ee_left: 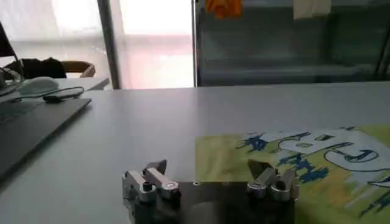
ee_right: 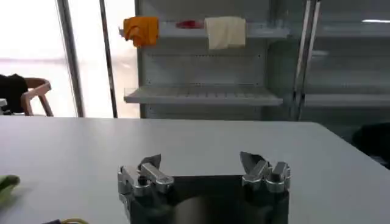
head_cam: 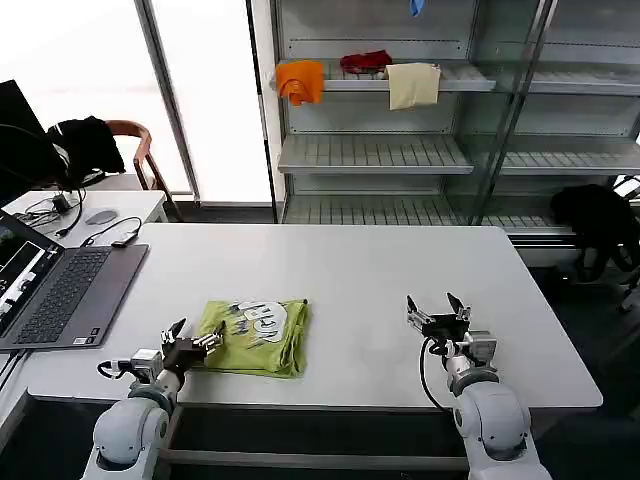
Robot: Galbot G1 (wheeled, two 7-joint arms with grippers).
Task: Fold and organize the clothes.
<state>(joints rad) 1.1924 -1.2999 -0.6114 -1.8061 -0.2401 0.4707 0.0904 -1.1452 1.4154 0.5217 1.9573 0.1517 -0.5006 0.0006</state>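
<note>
The lime yellow-green T-shirt [head_cam: 257, 336] lies on the white surface [head_cam: 380, 290] near my front edge, already folded into a compact rectangle with the white and blue print facing up. My left tool [head_cam: 192, 345] is low at the left border of the shirt, its fingers spread, and in the left wrist view one finger [ee_left: 263, 176] stands over the yellow cloth while the other is over bare surface. My right tool [head_cam: 438, 318] hangs well apart from the shirt on the right side, also spread and holding nothing. I judge the folding is nearly done, so the step now is to tidy the packet or to make one last fold. To do it well I should pinch all the layers of the edge together, not only the top one, keep the lift low, and move slowly so the stack does not slide open. The laptop [head_cam: 60, 290] lies to my left, so I should keep my elbow away from it.
</note>
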